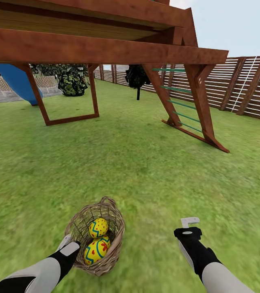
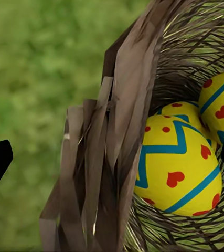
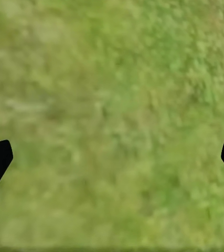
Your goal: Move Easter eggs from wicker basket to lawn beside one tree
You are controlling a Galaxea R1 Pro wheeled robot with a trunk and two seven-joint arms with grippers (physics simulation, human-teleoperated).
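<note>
Leftmost, the left gripper [image 1: 67, 243] straddles the near rim of the wicker basket [image 1: 115, 244] on the lawn [image 1: 146, 171], fingers spread wide; the Easter eggs [image 1: 97, 242] lie inside. Rightward, the right gripper [image 1: 190, 223] hovers over grass, fingers spread.

Open lawn [image 1: 146, 171] surrounds the basket [image 1: 114, 248] on all sides, with no obstacle near it. The basket mouth faces up, unobstructed; its wall [image 2: 117, 136] stands between the left gripper's fingers. The loop handle [image 1: 107, 200] rises at the far rim. The right gripper [image 1: 190, 225] hangs over bare grass [image 3: 112, 126]. A wooden play frame [image 1: 105, 49], ladder [image 1: 183, 106] and fence [image 1: 243, 85] stand well beyond.
</note>
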